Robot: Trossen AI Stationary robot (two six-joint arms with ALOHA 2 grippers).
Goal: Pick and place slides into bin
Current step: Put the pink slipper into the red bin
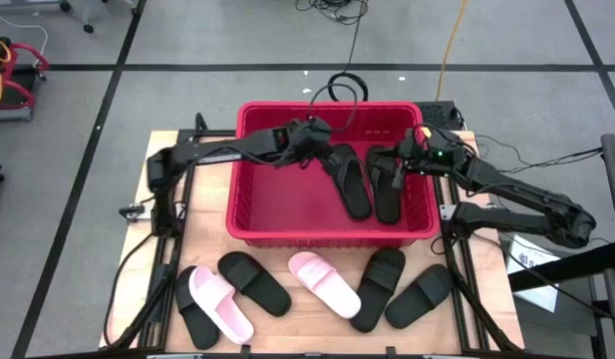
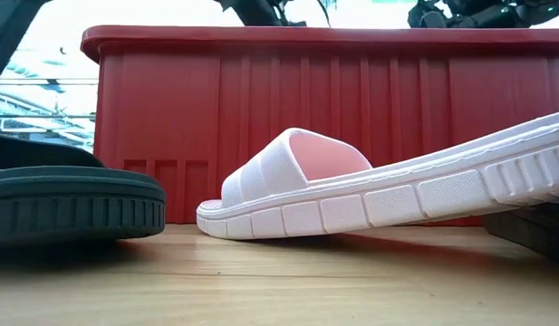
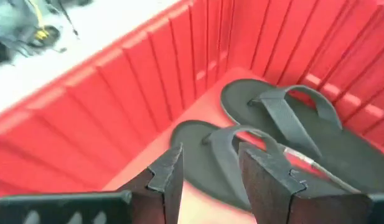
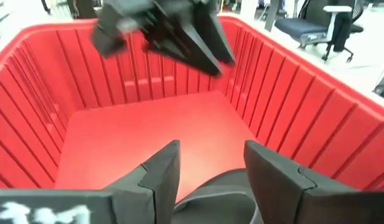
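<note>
The red bin (image 1: pixel 327 237) stands mid-table. Two black slides (image 1: pixel 352 181) (image 1: pixel 387 187) lie side by side on its floor, in its right half. My left gripper (image 1: pixel 325 140) hangs open above the bin's far middle, and in its wrist view both slides (image 3: pixel 291 130) (image 3: pixel 220 165) lie below the empty fingers (image 3: pixel 210 168). My right gripper (image 1: pixel 395 170) is open over the bin's right side. A black slide's edge (image 4: pixel 210 199) shows below its fingers (image 4: pixel 210 162). Several black and two pink slides (image 1: pixel 327 284) (image 1: pixel 222 304) lie on the table in front of the bin.
The bin's ribbed walls (image 4: pixel 30 112) rise around both grippers. In the low view a pink slide (image 2: pixel 351 195) and a black sole (image 2: pixel 71 204) lie close before the bin's front wall (image 2: pixel 351 91). Cables (image 1: pixel 342 85) run behind the bin.
</note>
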